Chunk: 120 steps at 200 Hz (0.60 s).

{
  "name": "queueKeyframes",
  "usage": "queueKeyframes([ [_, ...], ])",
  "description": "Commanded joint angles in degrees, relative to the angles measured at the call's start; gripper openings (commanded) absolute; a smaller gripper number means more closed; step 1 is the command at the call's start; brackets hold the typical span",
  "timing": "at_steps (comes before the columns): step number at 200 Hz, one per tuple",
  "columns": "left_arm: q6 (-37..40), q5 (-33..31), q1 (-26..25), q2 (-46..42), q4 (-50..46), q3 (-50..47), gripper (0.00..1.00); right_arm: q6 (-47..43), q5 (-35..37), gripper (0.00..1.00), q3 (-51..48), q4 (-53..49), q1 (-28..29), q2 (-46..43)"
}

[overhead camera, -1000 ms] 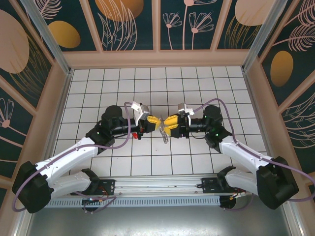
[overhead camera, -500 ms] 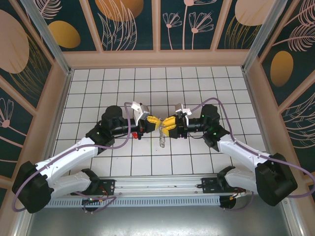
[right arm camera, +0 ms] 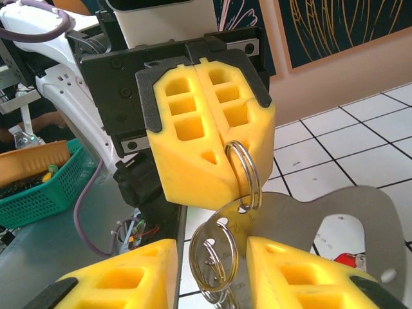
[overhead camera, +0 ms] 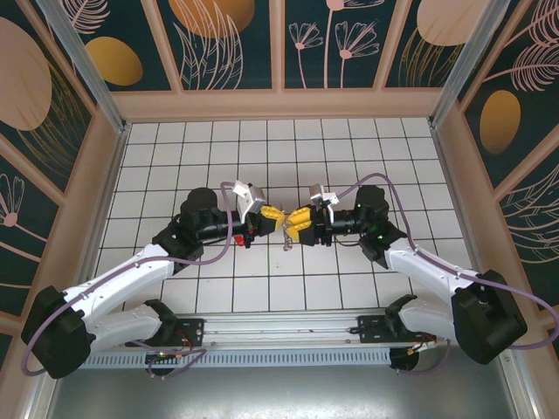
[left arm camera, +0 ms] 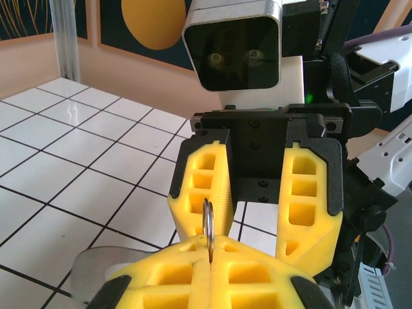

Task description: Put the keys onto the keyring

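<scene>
**Ring held up between the arms, a flat metal piece on it**

Top external: the left gripper and right gripper meet tip to tip above the middle of the tiled floor, with the left at 9 o'clock of the right. The keyring dangles at 6 o'clock from where they meet. A red speck at 9 o'clock of the ring, beneath the left gripper's body, is probably the red key. It is too small to be sure.

Left wrist: this arm's own yellow fingers are pressed together on the keyring, a thin metal ring seen edge-on and rising at 12 o'clock from the seam. The right gripper faces the lens with its jaws apart.

Right wrist: the left gripper is clamped on the upper split ring. A linked lower ring hangs at 7 o'clock of it, between the right gripper's parted fingers, and no contact is visible. The red key lies on the tile at 3 o'clock.

Judgement: the ring is lifted and presented. Both grippers are at work on the ring and the metal piece on it.
</scene>
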Motion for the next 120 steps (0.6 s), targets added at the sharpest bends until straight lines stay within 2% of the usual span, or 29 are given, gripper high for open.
queueKeyframes([
  [1, 1.09, -0.31, -0.08, -0.87, 1.66, -0.46, 0.00, 0.25, -0.71, 0.32, 1.74, 0.70, 0.42, -1.16],
  [32, 1.00, -0.28, -0.09, -0.95, 1.58, -0.46, 0.00, 0.42, -0.90, 0.25, 1.83, 0.86, 0.42, -0.77],
  [84, 0.98, -0.41, -0.12, -0.86, 1.64, -0.61, 0.00, 0.60, -1.08, 0.31, 2.09, 0.73, 0.43, -0.93],
  [120, 1.09, -0.48, -0.11, -0.93, 1.44, -0.62, 0.00, 0.43, -1.07, 0.16, 2.26, 0.55, 0.42, -0.76],
])
